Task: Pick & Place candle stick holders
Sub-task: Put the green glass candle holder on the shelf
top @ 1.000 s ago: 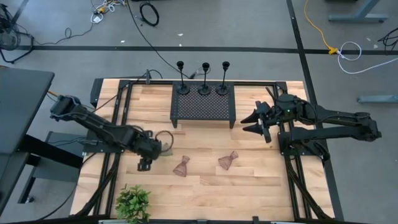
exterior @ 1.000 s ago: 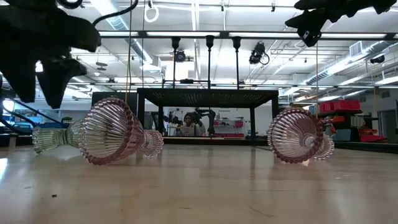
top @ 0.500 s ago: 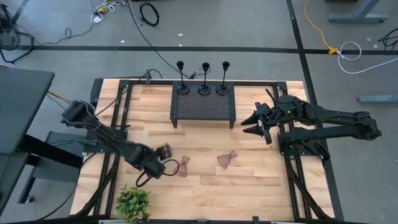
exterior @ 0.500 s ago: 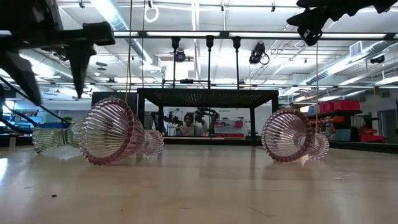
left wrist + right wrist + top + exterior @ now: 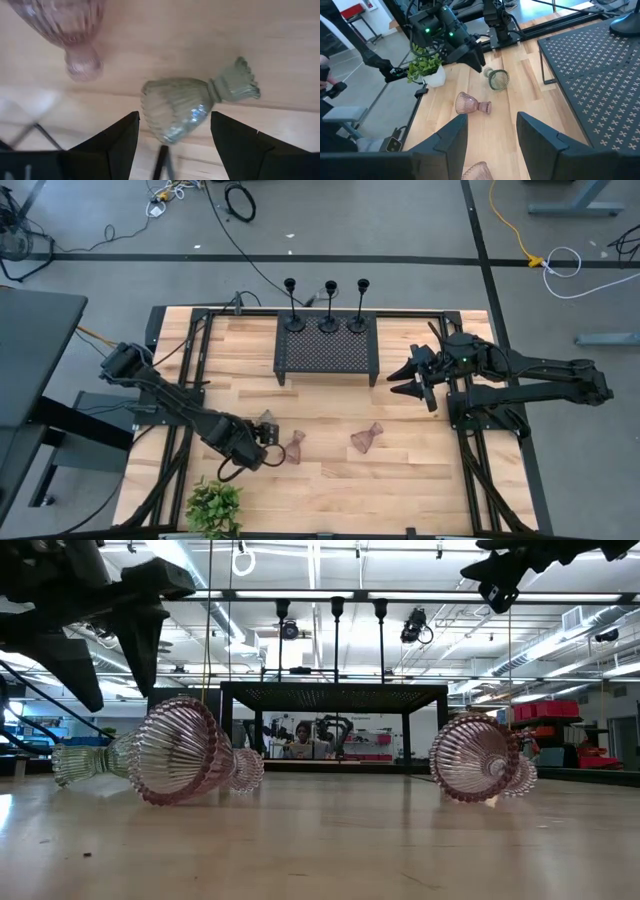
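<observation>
L gripper [image 5: 172, 145] is over the front-left of the table [image 5: 420, 470], jaws spread wide and empty, straddling the greenish glass holder [image 5: 192, 107], which lies on its side just under the fingers. Doing this step well, imo: come straight down w/ the bulb centred between the fingers [image 5: 120, 137], close on the fat ribbed part, not the frilled foot. It's round and on its side, so it'll likely roll if one finger touches first.

Just beside it lies a pink glass holder [image 5: 294, 448], also on its side. Keep the outer finger clear of it on the way down.

Mid-table: second pink holder [image 5: 366, 438] lying down, well apart. Behind it the black mesh rack [image 5: 328, 352] w/ three tall black candlesticks [image 5: 328, 305] upright along its back edge.

R gripper [image 5: 412, 380] waits in the air right of the rack, fingers partly apart, holding nothing.
</observation>
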{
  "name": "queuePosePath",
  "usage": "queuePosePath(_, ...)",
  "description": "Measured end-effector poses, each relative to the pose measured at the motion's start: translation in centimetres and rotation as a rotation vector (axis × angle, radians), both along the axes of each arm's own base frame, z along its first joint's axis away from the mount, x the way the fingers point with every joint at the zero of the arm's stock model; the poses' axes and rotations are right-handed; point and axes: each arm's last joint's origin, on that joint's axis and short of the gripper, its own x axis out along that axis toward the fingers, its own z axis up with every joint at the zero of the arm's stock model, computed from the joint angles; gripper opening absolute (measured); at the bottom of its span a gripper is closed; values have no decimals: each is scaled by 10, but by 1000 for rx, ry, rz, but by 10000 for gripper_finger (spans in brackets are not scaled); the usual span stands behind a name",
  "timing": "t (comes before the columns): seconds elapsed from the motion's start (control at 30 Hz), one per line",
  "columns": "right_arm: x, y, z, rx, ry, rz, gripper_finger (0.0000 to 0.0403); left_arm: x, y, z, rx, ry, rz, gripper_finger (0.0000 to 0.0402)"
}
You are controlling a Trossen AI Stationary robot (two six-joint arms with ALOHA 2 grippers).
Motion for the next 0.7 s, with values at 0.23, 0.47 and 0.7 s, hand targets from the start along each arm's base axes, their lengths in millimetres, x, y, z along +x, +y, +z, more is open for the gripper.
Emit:
queuePosePath(0.23, 0, 0, 0, 21, -1, -8, 168, 7, -8, 2, -44, -98, -24, 248)
queuePosePath(0.47, 0, -2, 0, 60, 9, -80, 168, 4, -17, -1, -98, -41, -112, 248)
queuePosePath(0.7, 2, -1, 5, 70, -38, -93, 168, 0, -7, -13, -13, 154, -166, 248)
